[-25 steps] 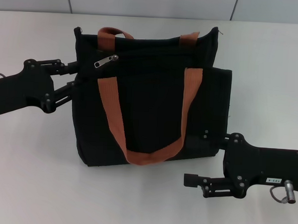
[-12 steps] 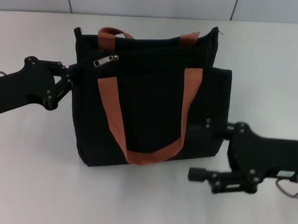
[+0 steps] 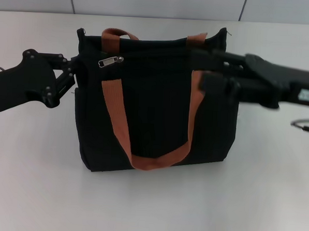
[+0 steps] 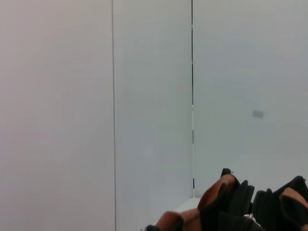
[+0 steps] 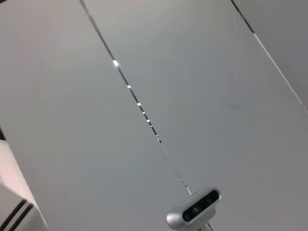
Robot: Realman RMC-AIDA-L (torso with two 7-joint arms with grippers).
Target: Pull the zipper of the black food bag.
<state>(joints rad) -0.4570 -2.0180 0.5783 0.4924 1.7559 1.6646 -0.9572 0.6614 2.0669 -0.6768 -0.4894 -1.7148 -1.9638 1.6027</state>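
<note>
The black food bag (image 3: 155, 110) lies on the white table (image 3: 275, 194), with its orange-brown straps (image 3: 115, 113) running down the front. The zipper (image 3: 110, 62) is a small silver tab lying near the left end of the upper zip line. My left gripper (image 3: 74, 71) is at the bag's upper left edge, shut on the fabric there. My right gripper (image 3: 201, 70) is open and hovers over the bag's upper right part, well to the right of the zipper. The bag's top and straps (image 4: 216, 192) show low in the left wrist view.
A grey wall (image 3: 160, 4) runs along the table's far edge. The right wrist view shows only pale panels and a small mounted camera (image 5: 195, 211).
My right gripper rose from the table by the bag's lower right corner to above its upper right part. My left gripper closed in on the bag's left edge.
</note>
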